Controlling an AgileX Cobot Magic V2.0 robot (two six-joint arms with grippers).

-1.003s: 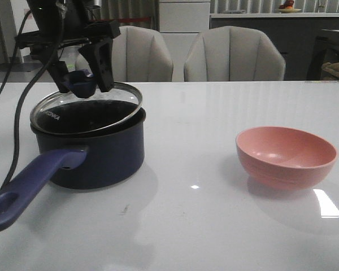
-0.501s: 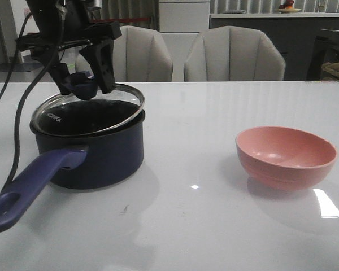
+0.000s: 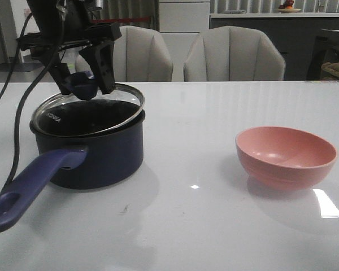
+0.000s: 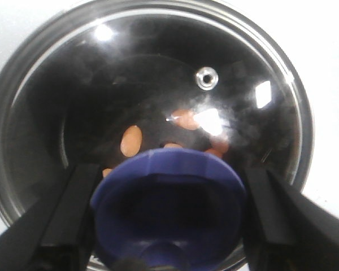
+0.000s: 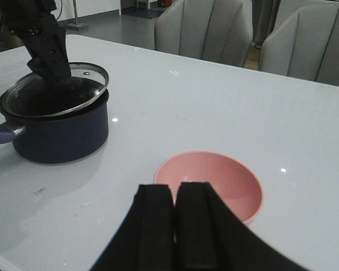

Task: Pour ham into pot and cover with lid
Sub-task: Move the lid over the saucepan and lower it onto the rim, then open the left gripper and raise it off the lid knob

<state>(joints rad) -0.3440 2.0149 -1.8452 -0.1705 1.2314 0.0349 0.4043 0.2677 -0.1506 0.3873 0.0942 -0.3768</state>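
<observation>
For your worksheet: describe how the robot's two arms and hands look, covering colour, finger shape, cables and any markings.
Left hand: matte black, with two flat, blocky fingers under a black crossbar; black cables loop down beside the arm. Right hand: also plain black, with two broad, flat, round-edged fingers. No markings or labels are visible on either.

Front camera looks level across the table at the pot (image 3: pixel 96 149); left wrist peers straight down, close; right wrist, farther back, shares the pot (image 5: pixel 56 127).
</observation>
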